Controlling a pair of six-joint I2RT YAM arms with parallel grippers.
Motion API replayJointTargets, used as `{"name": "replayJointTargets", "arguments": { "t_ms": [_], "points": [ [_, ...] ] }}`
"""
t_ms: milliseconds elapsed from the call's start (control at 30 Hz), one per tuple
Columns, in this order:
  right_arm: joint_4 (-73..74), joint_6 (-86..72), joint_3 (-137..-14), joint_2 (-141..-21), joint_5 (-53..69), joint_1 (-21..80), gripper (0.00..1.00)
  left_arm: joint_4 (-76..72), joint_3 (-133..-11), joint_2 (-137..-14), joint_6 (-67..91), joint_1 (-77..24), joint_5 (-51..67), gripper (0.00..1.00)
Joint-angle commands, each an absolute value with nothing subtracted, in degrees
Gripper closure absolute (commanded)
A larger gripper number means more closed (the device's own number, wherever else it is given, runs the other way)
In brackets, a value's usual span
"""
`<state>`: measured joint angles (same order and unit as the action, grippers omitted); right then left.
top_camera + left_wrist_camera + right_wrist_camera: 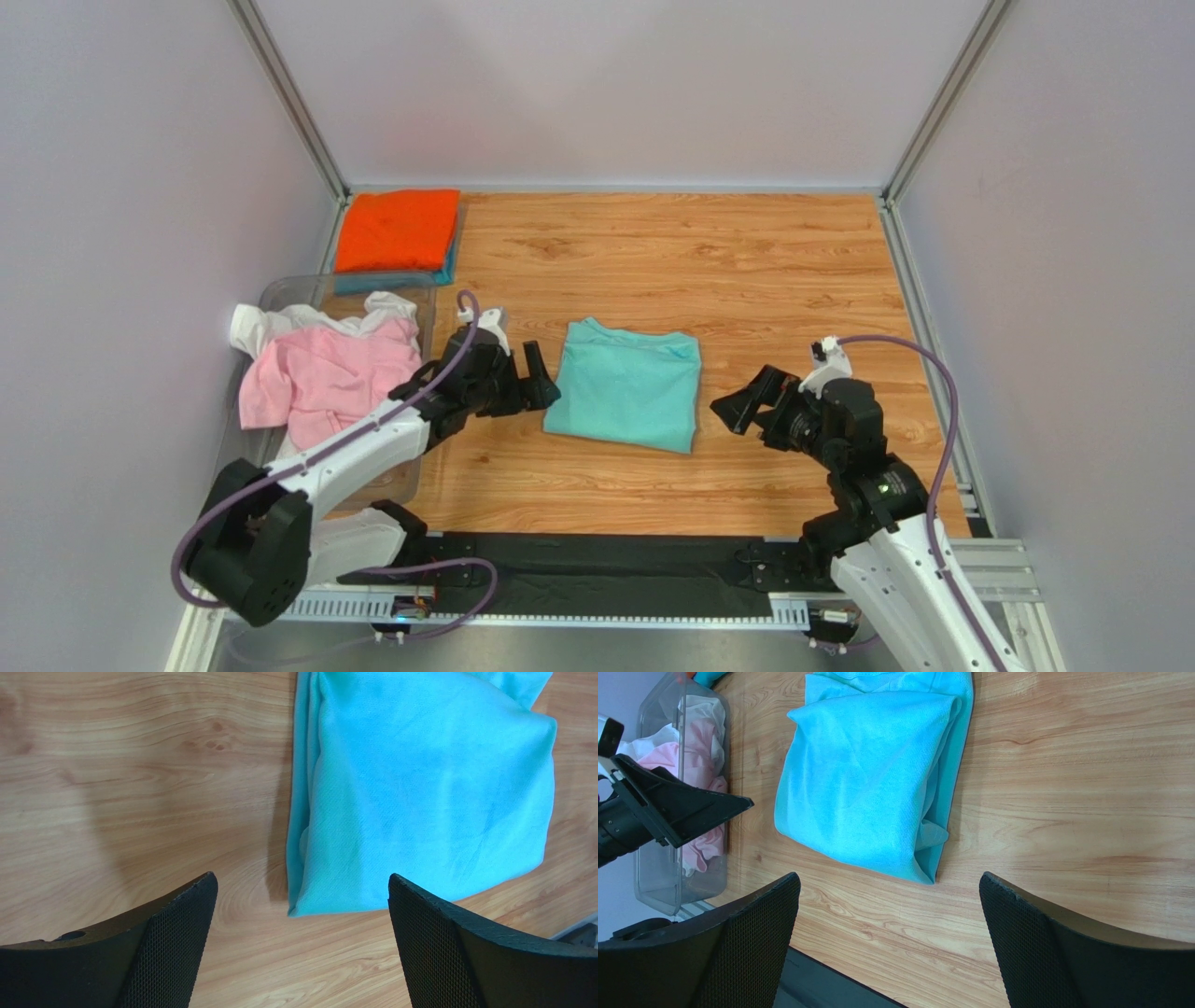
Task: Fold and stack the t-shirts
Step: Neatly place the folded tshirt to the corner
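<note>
Jaws apart, left gripper (544, 381) and right gripper (727, 409) flank the folded mint-green tee (626, 385); both should pinch all layers evenly.

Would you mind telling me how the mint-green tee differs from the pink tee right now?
The mint-green tee is folded into a neat, flat rectangle; the pink tee is crumpled and unfolded. The mint-green tee lies alone on the bare table; the pink tee sits in the clear bin at the left, heaped with a white tee. Shared: both are plain, solid-colour tees.
</note>
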<state>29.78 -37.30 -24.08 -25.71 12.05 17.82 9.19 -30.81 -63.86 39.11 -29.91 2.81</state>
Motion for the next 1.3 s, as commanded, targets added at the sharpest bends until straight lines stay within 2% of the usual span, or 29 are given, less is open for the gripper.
{"name": "replayJointTargets", "arguments": {
  "t_ms": [0,133,200,267,333,567,700,800,867,1067,1100,1133,1167,1267],
  "points": [
    [29.2,-37.5,-23.9,-26.2,12.0,17.8,0.0,2.0,-34.9,-69.2,38.0,-29.7,7.6,0.03],
    [29.2,-37.3,-23.6,-26.7,12.0,17.8,0.0,1.8,-38.4,-76.1,37.4,-30.2,9.3,0.05],
    [29.4,-37.1,-23.5,-26.9,12.1,17.8,0.0,0.3,-38.9,-79.4,37.3,-30.3,12.0,0.11],
    [29.4,-36.7,-23.5,-26.8,12.1,17.8,0.0,-1.1,-39.6,-81.4,37.8,-30.3,13.8,0.13],
    [29.4,-36.3,-23.3,-26.8,12.0,17.6,0.0,-0.4,-41.1,-83.8,37.5,-30.8,12.2,0.18],
    [29.4,-35.4,-23.4,-26.8,12.0,17.8,0.0,5.3,-45.0,-89.7,36.1,-32.6,9.3,0.19],
    [29.6,-34.8,-23.2,-26.8,11.9,17.8,0.0,5.8,-46.1,-92.8,35.8,-33.0,10.1,0.27],
    [29.7,-34.7,-23.3,-26.7,12.0,17.8,0.0,6.7,-47.4,-95.2,35.2,-33.4,11.2,0.38],
    [29.6,-34.5,-23.3,-26.7,12.0,17.8,0.0,7.3,-48.8,-96.5,34.6,-33.7,11.4,0.49],
    [30.0,-33.5,-23.1,-26.8,11.6,17.8,0.0,15.5,-54.6,-102.8,32.7,-36.4,5.2,0.6],
    [30.0,-33.5,-23.0,-26.7,11.5,17.8,0.0,15.9,-55.0,-103.2,32.5,-36.7,4.8,0.7],
    [30.0,-33.3,-23.1,-26.7,11.3,17.8,0.0,16.6,-55.7,-103.5,32.3,-37.1,4.2,0.76],
    [30.0,-33.2,-23.1,-26.8,11.1,17.7,0.0,17.1,-56.1,-104.1,32.3,-37.2,3.9,0.88],
    [29.8,-32.9,-23.2,-26.8,10.8,17.8,0.0,19.4,-58.3,-104.9,31.5,-37.4,1.9,1.0]
  ]
}}
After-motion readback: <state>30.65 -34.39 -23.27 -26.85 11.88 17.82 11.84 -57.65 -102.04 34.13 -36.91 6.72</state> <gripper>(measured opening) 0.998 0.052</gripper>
